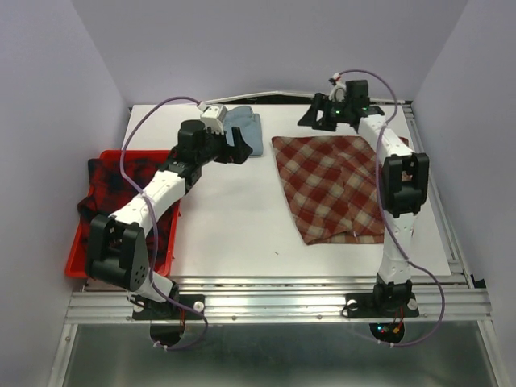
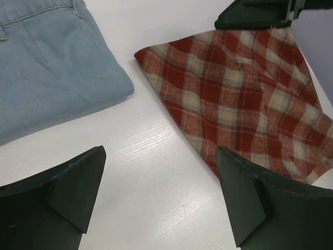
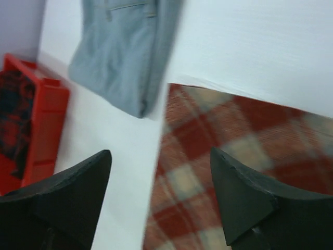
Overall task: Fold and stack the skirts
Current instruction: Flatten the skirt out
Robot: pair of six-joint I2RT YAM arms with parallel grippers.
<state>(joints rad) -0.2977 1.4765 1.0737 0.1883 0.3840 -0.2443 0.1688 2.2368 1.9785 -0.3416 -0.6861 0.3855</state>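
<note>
No readable text, label, brand, number or sign in any of the three views.
</note>
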